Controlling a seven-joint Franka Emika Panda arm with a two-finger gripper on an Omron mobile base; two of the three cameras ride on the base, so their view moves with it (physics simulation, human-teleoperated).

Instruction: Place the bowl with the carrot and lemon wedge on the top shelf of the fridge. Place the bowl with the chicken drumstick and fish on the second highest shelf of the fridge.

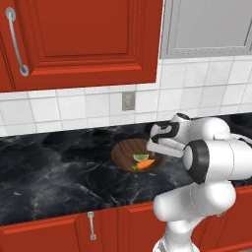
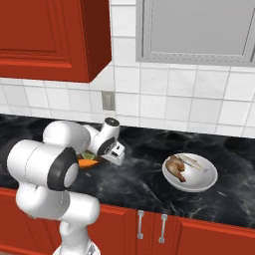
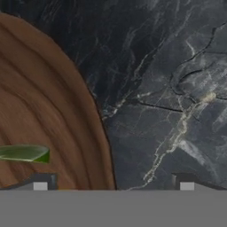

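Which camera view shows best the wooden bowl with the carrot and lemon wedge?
The left base view: the wooden bowl shows most of its round rim on the counter, with lemon wedge and carrot inside. The right base view shows a sliver behind the arm. The hand view shows one close rim part.

Black marble counter (image 1: pixel 49 172) under red cabinets (image 1: pixel 83 39), white tile backsplash (image 2: pixel 174 99) bearing what looks like a wall outlet (image 1: pixel 128 101).

A kitchen — red cabinets (image 1: pixel 83 39), white tiled backsplash (image 2: pixel 164 99), black marble counter (image 1: pixel 49 172).
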